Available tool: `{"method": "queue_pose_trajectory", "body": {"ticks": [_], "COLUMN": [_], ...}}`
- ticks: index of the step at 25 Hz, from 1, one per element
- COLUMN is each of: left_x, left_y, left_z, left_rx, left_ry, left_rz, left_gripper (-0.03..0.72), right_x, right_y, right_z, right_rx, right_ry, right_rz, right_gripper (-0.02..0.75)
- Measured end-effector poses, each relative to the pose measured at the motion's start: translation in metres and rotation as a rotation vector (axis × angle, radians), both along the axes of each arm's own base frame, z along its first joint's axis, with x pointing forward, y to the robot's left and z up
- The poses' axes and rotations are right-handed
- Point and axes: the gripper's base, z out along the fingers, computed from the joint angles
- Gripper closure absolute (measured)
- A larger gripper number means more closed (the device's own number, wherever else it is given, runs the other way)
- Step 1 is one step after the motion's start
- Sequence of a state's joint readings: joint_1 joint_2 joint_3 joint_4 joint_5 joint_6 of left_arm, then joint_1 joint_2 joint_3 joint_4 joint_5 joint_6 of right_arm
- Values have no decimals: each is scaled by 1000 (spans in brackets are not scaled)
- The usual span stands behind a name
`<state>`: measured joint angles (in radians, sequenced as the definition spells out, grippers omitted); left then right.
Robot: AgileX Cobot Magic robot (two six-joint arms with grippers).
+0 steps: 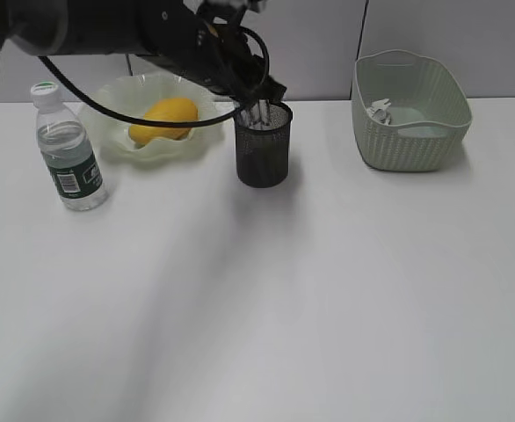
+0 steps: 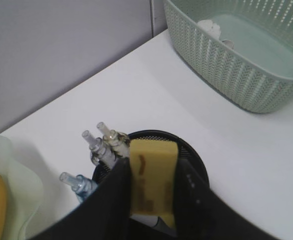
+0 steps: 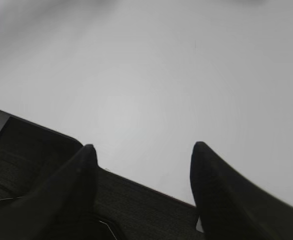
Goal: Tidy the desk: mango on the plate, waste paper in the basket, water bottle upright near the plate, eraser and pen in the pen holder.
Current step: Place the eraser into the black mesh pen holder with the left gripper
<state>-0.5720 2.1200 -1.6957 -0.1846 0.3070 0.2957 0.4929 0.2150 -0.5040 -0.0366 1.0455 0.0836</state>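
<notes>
Left gripper (image 2: 151, 187): jaws squeeze the yellow eraser (image 2: 152, 180) right over the pen holder (image 1: 263, 145), so it can drop in beside the pens (image 2: 102, 146).
Right gripper (image 3: 142, 160): jaws wide apart, holding nothing.
Mango (image 1: 163, 120): on the plate (image 1: 117, 141), at 10 o'clock from the holder.
Bottle (image 1: 68, 149): standing up, near the plate.

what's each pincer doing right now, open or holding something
Left pincer: closed on the yellow rectangular eraser, above the black wire-mesh pen holder.
Right pincer: open, holding nothing.
</notes>
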Motion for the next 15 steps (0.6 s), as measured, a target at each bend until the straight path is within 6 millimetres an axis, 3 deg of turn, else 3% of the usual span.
{"method": "queue_pose_trajectory", "body": {"ticks": [6, 12, 15], "left_x": [5, 6, 6], "left_y": [-1, -1, -1], "left_z": [-17, -16, -15], "left_rx": [-6, -47, -51], "left_ry": [27, 32, 32], "left_rz": [16, 36, 37], "left_gripper": [451, 251, 210], "right_x": [0, 0, 0], "right_y": [0, 0, 0], "right_z": [0, 0, 0], "right_rx": [0, 0, 0], "right_ry": [0, 0, 0], "right_rz": [0, 0, 0], "right_gripper": [272, 272, 273]}}
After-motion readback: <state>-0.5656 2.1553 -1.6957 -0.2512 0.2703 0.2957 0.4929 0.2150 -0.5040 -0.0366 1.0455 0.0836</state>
